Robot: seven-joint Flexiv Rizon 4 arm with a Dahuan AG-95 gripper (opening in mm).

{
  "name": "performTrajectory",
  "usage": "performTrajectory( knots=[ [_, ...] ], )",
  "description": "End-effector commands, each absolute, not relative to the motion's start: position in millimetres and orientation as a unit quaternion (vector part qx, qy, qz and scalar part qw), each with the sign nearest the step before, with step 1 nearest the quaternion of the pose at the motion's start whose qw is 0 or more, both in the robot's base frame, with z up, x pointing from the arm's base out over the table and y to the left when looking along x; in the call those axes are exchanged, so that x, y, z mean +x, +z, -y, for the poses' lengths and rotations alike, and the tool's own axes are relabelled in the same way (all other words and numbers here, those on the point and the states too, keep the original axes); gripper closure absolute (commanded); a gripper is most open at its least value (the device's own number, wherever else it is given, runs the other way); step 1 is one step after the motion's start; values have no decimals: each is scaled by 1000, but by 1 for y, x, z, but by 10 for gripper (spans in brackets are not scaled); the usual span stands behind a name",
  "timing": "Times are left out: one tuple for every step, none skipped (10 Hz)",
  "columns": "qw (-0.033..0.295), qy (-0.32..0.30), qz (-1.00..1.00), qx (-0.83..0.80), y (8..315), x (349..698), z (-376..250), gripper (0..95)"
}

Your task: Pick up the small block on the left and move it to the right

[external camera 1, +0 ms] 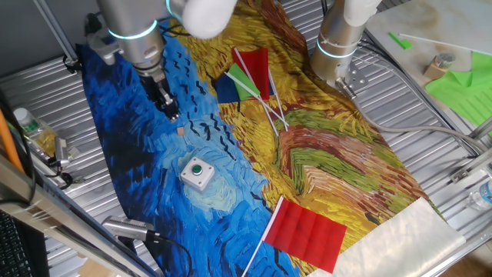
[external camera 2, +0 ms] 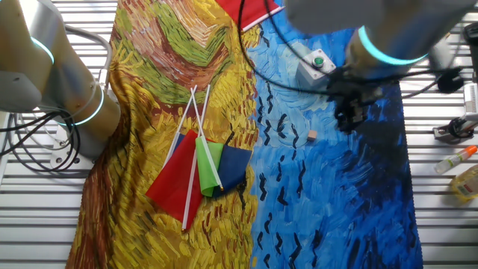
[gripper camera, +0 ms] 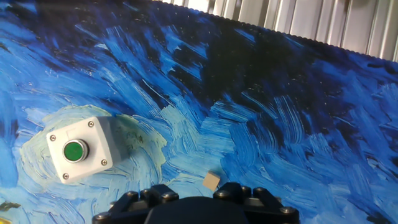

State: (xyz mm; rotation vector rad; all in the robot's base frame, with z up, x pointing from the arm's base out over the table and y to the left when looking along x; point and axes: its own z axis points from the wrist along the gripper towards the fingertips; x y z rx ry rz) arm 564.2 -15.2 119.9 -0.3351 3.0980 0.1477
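The small block (external camera 1: pixel 181 131) is a tiny tan cube lying on the blue part of the painted cloth. It also shows in the other fixed view (external camera 2: pixel 312 135) and at the bottom of the hand view (gripper camera: pixel 211 181). My gripper (external camera 1: pixel 169 110) hangs well above the cloth, a short way from the block on its far-left side, and holds nothing. In the other fixed view the gripper (external camera 2: pixel 349 121) is to the right of the block, and its dark fingers look parted. The hand view shows the gripper's black body at the bottom edge, with its parted fingers on either side.
A white box with a green button (external camera 1: pixel 197 172) sits on the cloth nearer the front. Small flags, red, green and blue (external camera 1: pixel 246 77), lie at mid-cloth, and a red flag (external camera 1: pixel 306 232) lies at the front. A second arm's base (external camera 1: pixel 338 46) stands at the back. Bottles (external camera 2: pixel 455 161) lie off the cloth.
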Motion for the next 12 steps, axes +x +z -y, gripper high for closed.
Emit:
performTrajectory(
  knots=[
    [11,46,-993,-108,102,561,11,380],
    [11,45,-993,-109,91,559,11,380],
    [14,44,-992,-115,78,558,12,380],
    [17,44,-992,-118,67,558,14,380],
    [22,44,-991,-122,53,556,17,380],
    [23,44,-991,-123,47,555,18,380],
    [25,45,-991,-127,41,553,19,380],
    [26,43,-991,-127,37,552,18,380],
    [27,43,-990,-131,32,552,18,380],
    [28,43,-990,-133,32,551,17,380],
    [27,42,-989,-136,31,551,17,380],
    [28,42,-988,-143,29,551,16,570]
  ],
)
